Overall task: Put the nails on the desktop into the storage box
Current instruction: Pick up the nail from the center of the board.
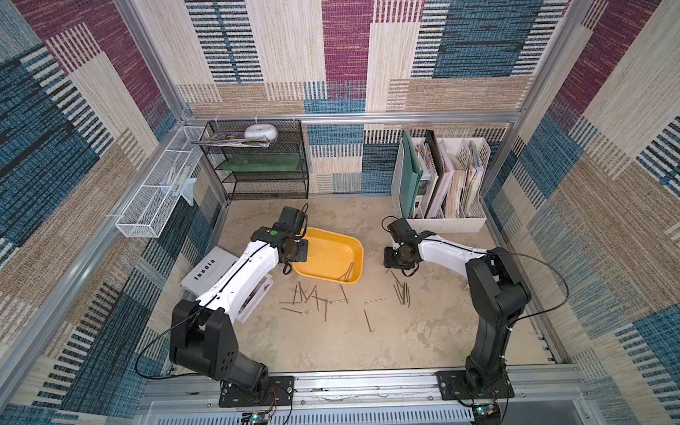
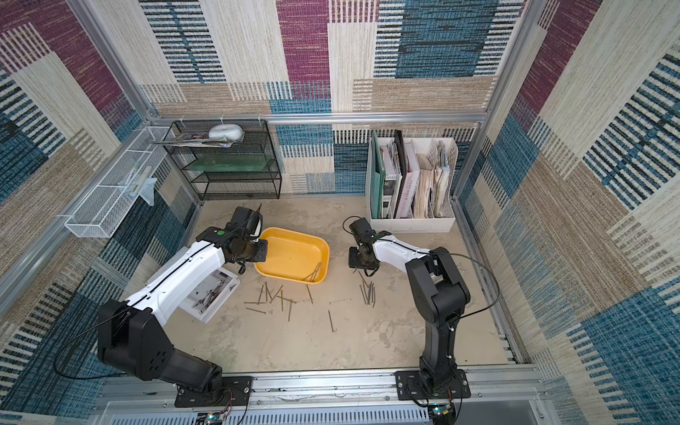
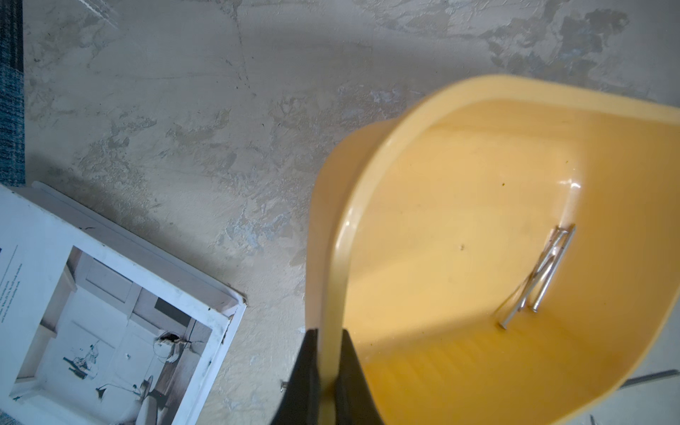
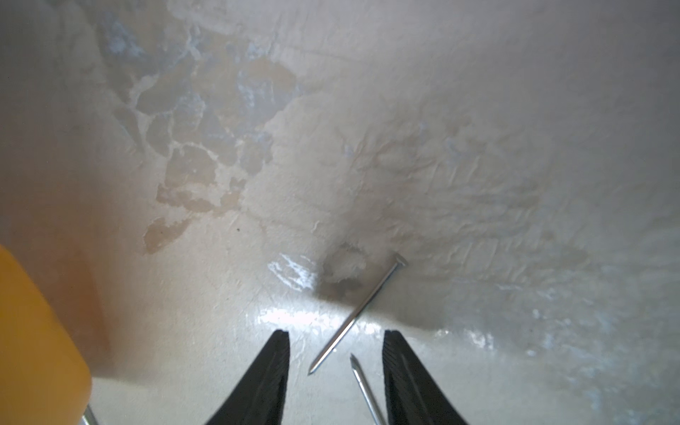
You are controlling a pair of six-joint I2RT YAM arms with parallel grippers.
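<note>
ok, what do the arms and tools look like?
Left arm and right arm: black bases and joints, white forearm shells, thin black cable along each. Green dot by the left wrist. Left tool and right tool: black tapered fingers.

You've got the storage box on the desktop, with a few nails in its near right corner. Loose nails sprawl just before it, and another bunch lies to its right, seemingly overlapping.

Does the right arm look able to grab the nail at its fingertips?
Likely yes: the right gripper is open just over the desktop, the nail lies loose with its tip between the fingers, nothing on top. A second nail sits close alongside.
</note>
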